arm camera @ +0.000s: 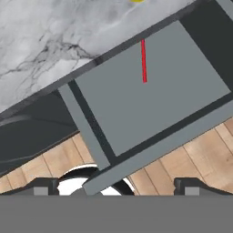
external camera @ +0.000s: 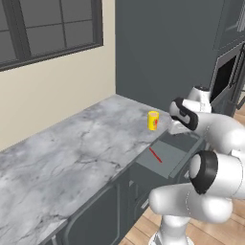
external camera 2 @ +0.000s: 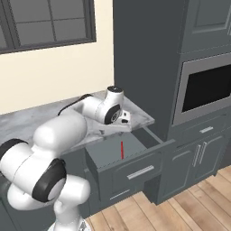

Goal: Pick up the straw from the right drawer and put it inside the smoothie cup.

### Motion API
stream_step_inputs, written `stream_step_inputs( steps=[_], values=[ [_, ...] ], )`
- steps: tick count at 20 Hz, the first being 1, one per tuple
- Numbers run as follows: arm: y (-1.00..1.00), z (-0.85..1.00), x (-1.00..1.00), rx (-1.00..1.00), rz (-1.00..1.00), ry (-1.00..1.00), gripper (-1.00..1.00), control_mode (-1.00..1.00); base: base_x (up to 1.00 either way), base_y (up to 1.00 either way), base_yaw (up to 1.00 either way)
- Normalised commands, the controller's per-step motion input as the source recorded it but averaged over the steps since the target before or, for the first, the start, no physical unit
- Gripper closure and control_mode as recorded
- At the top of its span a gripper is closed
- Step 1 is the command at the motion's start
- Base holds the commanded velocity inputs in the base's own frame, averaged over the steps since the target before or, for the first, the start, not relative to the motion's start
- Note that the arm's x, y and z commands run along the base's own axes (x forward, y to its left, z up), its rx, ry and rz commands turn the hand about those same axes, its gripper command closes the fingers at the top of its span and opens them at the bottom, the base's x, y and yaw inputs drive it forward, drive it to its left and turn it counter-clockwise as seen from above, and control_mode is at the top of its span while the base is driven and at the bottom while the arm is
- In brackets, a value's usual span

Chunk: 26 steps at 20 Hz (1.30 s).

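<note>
The right drawer [external camera 2: 135,151] stands pulled out under the marble counter [external camera: 72,153], and the straw [arm camera: 144,61] lies flat on its grey bottom. In the hand view the straw is a thin red line in the upper middle of the picture, close to the drawer's inner edge, the one next to the counter. It touches no wall of the drawer, and the floor around it is bare.

The gripper [arm camera: 113,184] is released: its two dark finger tips rise at the bottom of the hand view, set wide apart, and nothing is between them. It hangs above the outer part of the drawer, over the front panel, and looks down into it.

The relation that matters is this. The straw lies ahead of the hand, toward the counter, and slightly to the right of the midline between the fingers in that view. Its long axis runs almost straight up and down in the hand view, so across the line that joins the two finger tips. I judge that this suits a grasp: the hand likely needs to go forward and down, with little turning.

The smoothie cup [external camera: 152,120], yellow with a red mark, stands upright on the counter just behind the drawer, near the tall dark cabinet [external camera: 162,48].
</note>
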Motion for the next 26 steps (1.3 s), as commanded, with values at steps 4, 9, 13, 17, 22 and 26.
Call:
stream_step_inputs(
  steps=[4, 9, 13, 17, 22, 26],
  values=[
    [-0.36, -0.63, 0.00, 0.00, 0.09, 0.00, -1.00, -1.00, 0.00, 0.00, 0.00],
    [-0.25, -0.46, 0.00, 0.00, 0.11, 0.00, -1.00, -1.00, 0.00, 0.00, 0.00],
    [-0.17, -0.12, 0.00, 0.00, 0.08, 0.00, -1.00, -1.00, 0.00, 0.00, 0.00],
    [-0.08, -0.05, 0.03, 0.00, 0.03, 0.00, -1.00, -1.00, 0.00, 0.00, 0.00],
    [-0.01, -0.15, 0.18, 0.00, 0.00, 0.01, -1.00, -1.00, 0.00, 0.00, 0.00],
    [-0.01, -0.19, 0.26, 0.00, 0.00, 0.02, -1.00, -1.00, 0.00, 0.00, 0.00]
  ],
)
